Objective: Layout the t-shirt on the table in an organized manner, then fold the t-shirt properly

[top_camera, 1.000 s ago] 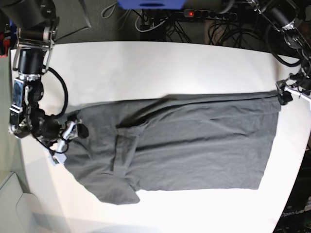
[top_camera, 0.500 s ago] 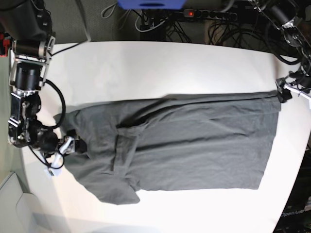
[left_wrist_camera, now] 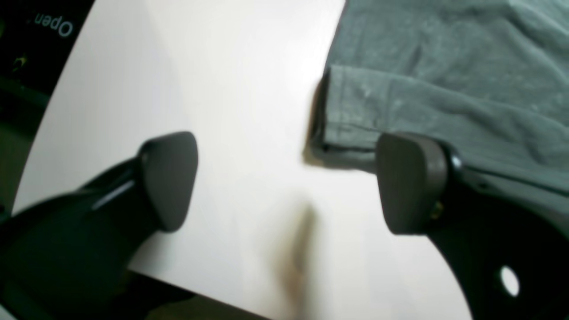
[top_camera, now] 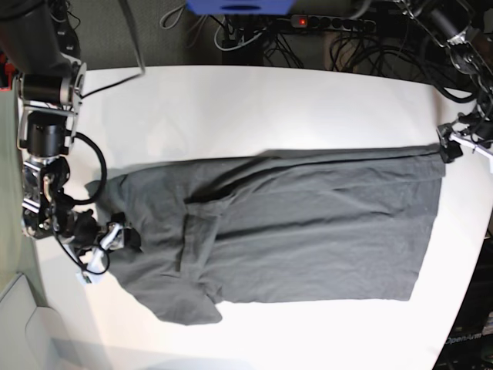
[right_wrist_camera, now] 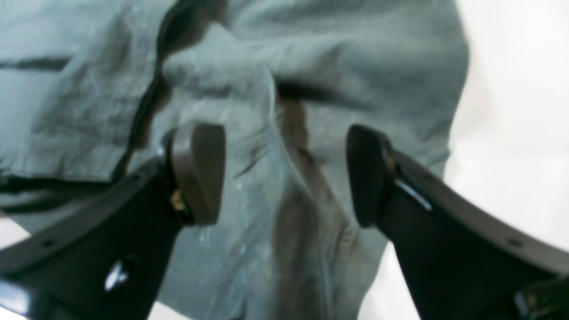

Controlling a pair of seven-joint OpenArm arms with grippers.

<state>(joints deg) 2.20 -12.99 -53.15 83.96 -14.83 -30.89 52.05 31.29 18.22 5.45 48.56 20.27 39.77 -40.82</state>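
The dark grey t-shirt (top_camera: 308,231) lies spread lengthwise across the white table (top_camera: 269,108), with a folded flap near its middle and wrinkles at its left end. My right gripper (top_camera: 112,247) hovers at that left end. In the right wrist view it (right_wrist_camera: 284,175) is open, its fingers (right_wrist_camera: 200,173) straddling a ridge of bunched cloth (right_wrist_camera: 289,133). My left gripper (top_camera: 454,146) is at the shirt's far right corner. In the left wrist view it (left_wrist_camera: 289,182) is open over bare table (left_wrist_camera: 222,89), one finger (left_wrist_camera: 409,182) over the shirt's hemmed corner (left_wrist_camera: 346,146).
A power strip (top_camera: 331,23) and tangled cables (top_camera: 370,46) lie beyond the table's far edge. A pale grey object (top_camera: 23,324) sits off the table's near left corner. The table's edge (left_wrist_camera: 146,275) runs just under my left gripper.
My right gripper has slid along the shirt's left end toward the table's near edge, still open. The left arm and the shirt have not moved.
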